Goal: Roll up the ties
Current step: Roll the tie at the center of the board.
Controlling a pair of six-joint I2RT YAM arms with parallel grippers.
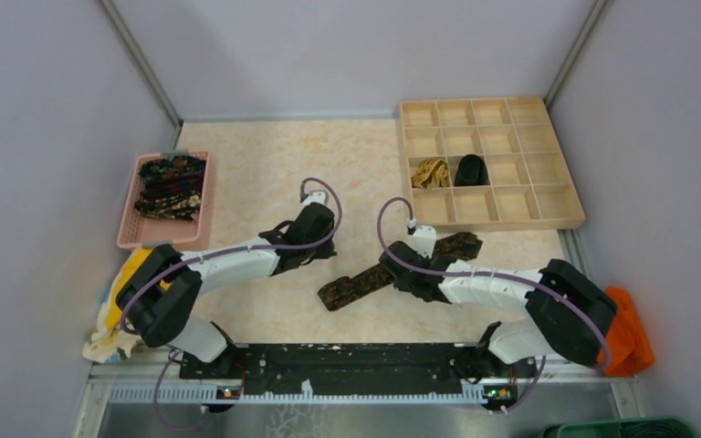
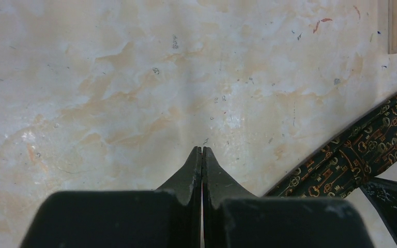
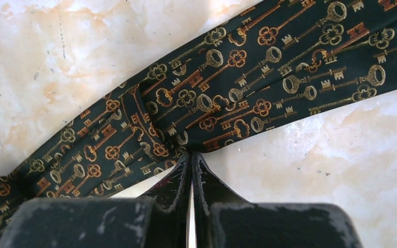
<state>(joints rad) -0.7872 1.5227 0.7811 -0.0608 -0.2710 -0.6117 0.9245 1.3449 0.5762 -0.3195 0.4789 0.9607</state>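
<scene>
A dark tie with a brown-gold key pattern point(image 1: 356, 285) lies slanted across the table between the arms, partly under the right arm. My right gripper point(image 1: 402, 272) sits at its middle; in the right wrist view the gripper point(image 3: 191, 154) is shut, its tips pinching the near edge of the tie point(image 3: 227, 93), where the fabric is creased. My left gripper point(image 1: 308, 260) is shut and empty above bare table, left of the tie; in the left wrist view the gripper point(image 2: 202, 149) holds nothing and the tie point(image 2: 362, 155) shows at the lower right. More ties point(image 1: 172, 187) are piled in a pink basket point(image 1: 128, 219).
A wooden compartment tray point(image 1: 557, 214) stands at the back right, with a rolled tan-gold tie point(image 1: 430, 172) and a rolled black tie point(image 1: 470, 170) in adjoining cells. An orange cloth point(image 1: 628, 333) lies at the right edge, a yellow cloth point(image 1: 119, 301) by the left arm's base.
</scene>
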